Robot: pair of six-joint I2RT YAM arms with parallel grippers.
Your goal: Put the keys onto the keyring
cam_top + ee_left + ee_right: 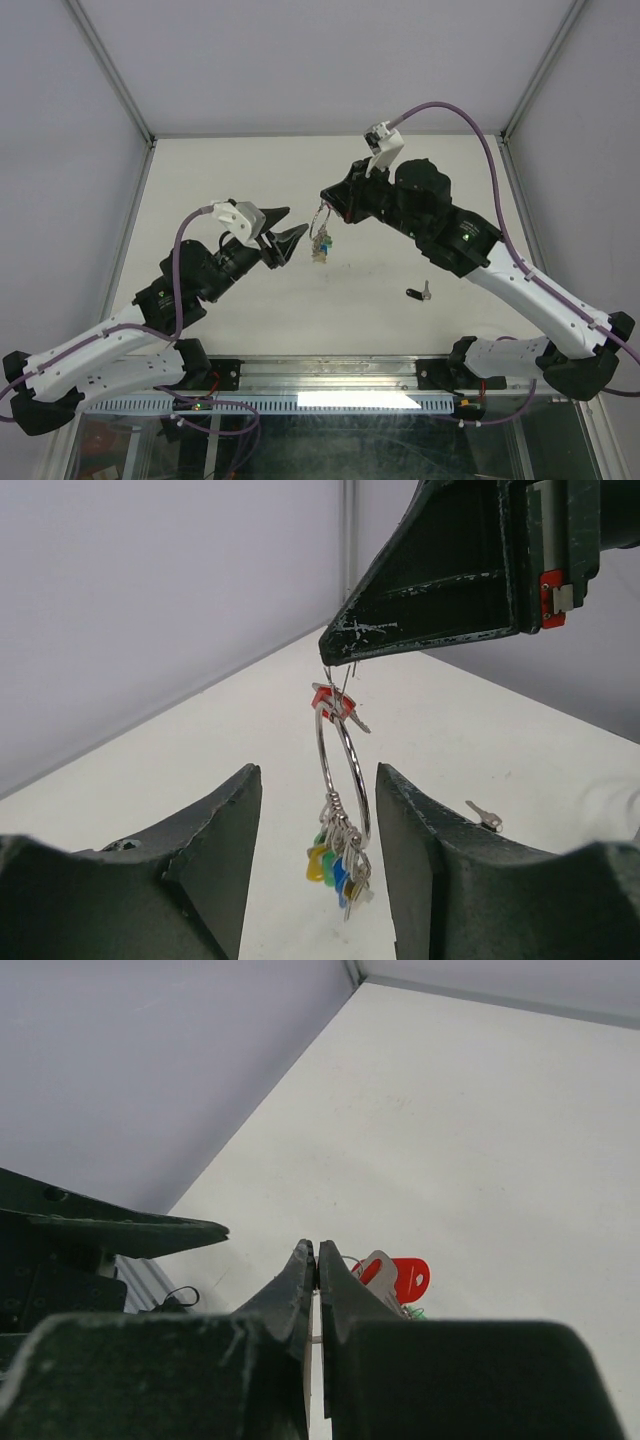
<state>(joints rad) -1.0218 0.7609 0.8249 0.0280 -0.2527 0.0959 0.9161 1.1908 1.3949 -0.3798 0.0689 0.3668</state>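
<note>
Left wrist, left gripper (318, 772): two dark fingers fill the bottom of the view, standing apart and gripping nothing.
Left wrist, keyring (321, 750): hangs upright in the air just beyond that gap, above the white table (500, 740); a bunch of blue, yellow and green tags (335, 865) sits at its lowest point.
Left wrist, right gripper (338, 648): its closed tip pinches the thin wire at the ring's top.
Left wrist, red tag (330, 702): just under that tip, at the top of the ring.
Left wrist, loose key (485, 815): flat on the table, well apart to the right.
Right wrist, right gripper: jaws pressed together, red tag just beyond them.
Top, both grippers: raised over mid-table, tips near but apart, keyring dangling between.
Top, loose key: black-tagged, beside the right arm.
</note>
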